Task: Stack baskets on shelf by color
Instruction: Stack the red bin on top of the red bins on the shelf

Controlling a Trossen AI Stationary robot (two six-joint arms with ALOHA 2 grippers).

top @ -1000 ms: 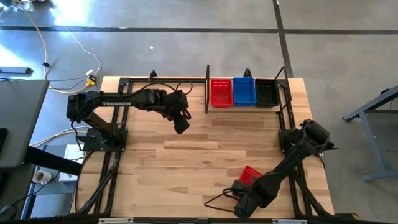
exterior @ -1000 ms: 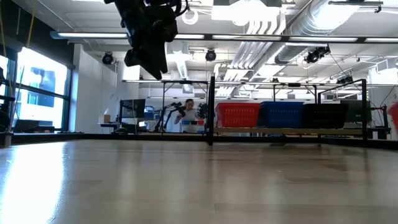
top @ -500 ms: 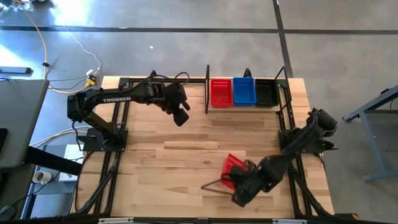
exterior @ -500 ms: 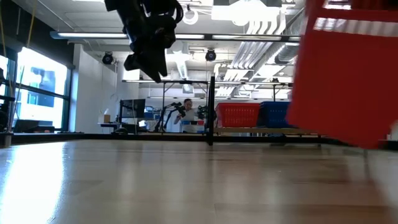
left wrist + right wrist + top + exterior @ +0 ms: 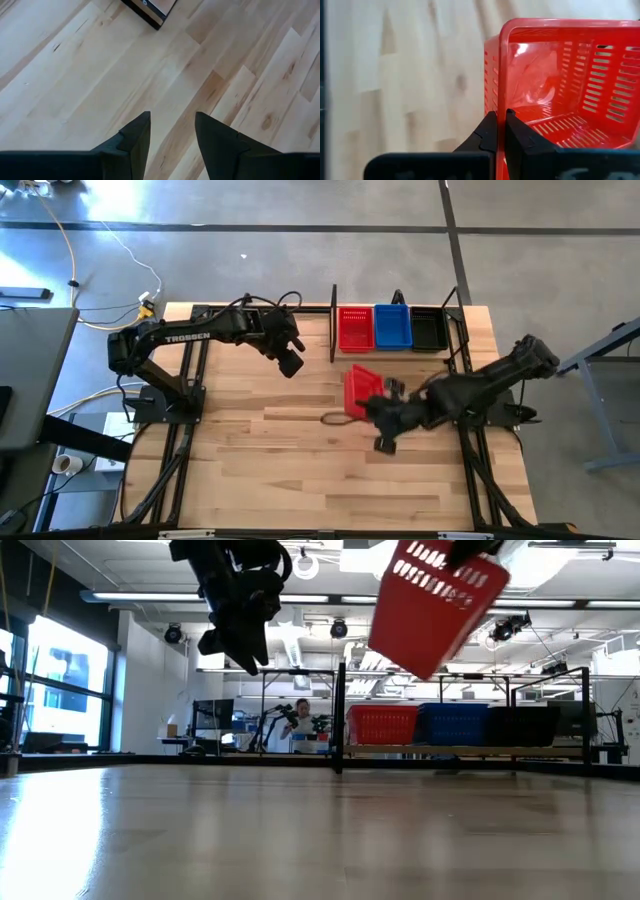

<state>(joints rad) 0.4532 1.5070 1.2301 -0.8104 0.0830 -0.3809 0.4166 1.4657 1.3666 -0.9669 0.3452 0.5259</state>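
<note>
Red basket: your right gripper (image 5: 372, 402) has a red basket (image 5: 359, 390) pinched by one wall, fingers (image 5: 489, 131) clenched on the rim. It's up in the air and tilted, nowhere near touching the counter (image 5: 300, 470). From the low view the same basket (image 5: 436, 602) hangs well above the shelf.

Where it sits: over the middle of the counter, just in front of the shelf (image 5: 397, 330), roughly lined up with the red end of it.

Shelf: three baskets already parked side by side along the back edge, red shelf basket (image 5: 354, 328), blue basket (image 5: 392, 326), black basket (image 5: 428, 328). Red is nearest the tall upright, black is at the far end. Low view shows all three sitting level on the wood base.

Right arm: stretched in from the right edge of the counter, reaching toward the centre.

Left gripper (image 5: 290, 362): hovering over bare counter left of the shelf, well apart from every basket. Its fingers (image 5: 131, 140) are spread a bit with nothing between them, you only see wood planks below.

Background: low view catches a person (image 5: 302, 723) far off in the room behind the counter.
</note>
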